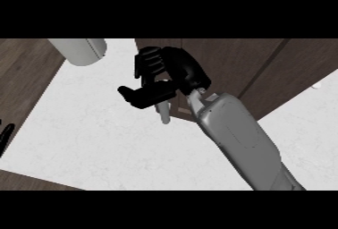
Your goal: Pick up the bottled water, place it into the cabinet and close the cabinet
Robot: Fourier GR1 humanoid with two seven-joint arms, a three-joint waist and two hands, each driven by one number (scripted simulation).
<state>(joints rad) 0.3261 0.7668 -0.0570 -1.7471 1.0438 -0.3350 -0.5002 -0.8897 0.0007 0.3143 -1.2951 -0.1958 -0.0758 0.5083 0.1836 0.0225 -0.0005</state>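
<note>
Landmark: the dark wood cabinet (264,67), filling the upper right of the head view.
Right hand: the right hand (165,74) sits against the cabinet's front at its left side, fingers curled and thumb stretched out to the left below them.
What it holds: a pale door handle (163,112) shows between thumb and fingers and juts out below the thumb, so the hand appears clamped on it.
Why held so: judged from the task, this grip suits swinging the cabinet door, to open it or to shut it.
Bottled water: the pale cylinder left of the cabinet, cut by the top of the view, is probably the bottled water (80,49). It is on the white counter (99,143), well apart from the right hand and outside the cabinet.
Why there: the placing step looks not yet done.
Left hand: the left hand (5,134) shows only as straight fingertips at the far left edge, well away from the cabinet, resting.
Writing: no brand, label or lettering can be read anywhere.
</note>
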